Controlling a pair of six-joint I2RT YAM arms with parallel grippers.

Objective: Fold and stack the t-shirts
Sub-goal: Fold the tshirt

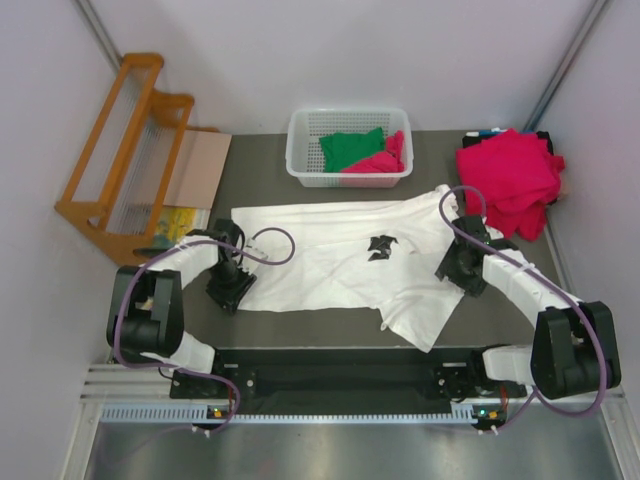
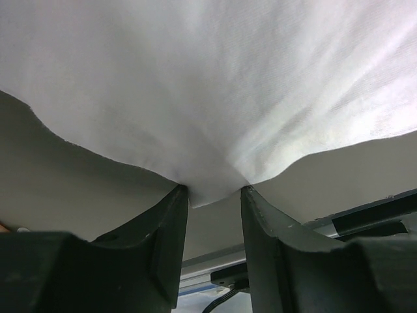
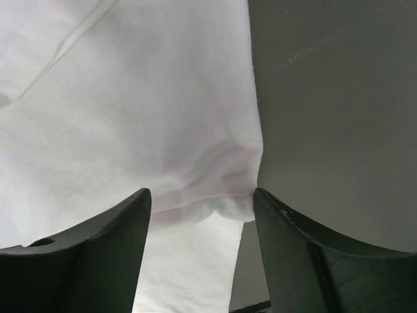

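A large white t-shirt (image 1: 330, 262) with a small black chest print (image 1: 381, 246) lies spread on the dark table (image 1: 260, 165). My left gripper (image 1: 228, 292) is at its near left edge. In the left wrist view the gripper (image 2: 213, 190) is part open around a pinch of the white hem (image 2: 208, 186), with creases fanning out from the fingers. My right gripper (image 1: 457, 270) is at the shirt's right side. Its jaws (image 3: 202, 192) stand open around a bunched fold of white cloth (image 3: 221, 189) that touches the right finger (image 3: 293, 241). More t-shirts, crimson-pink, lie piled (image 1: 510, 178) at the far right.
A white lattice basket (image 1: 300, 160) at the back middle holds a green shirt (image 1: 350, 148) and a pink one (image 1: 382, 160). A wooden rack (image 1: 125, 150) and a cardboard sheet (image 1: 197, 165) stand at the back left. A metal rail (image 1: 330, 372) runs along the near edge.
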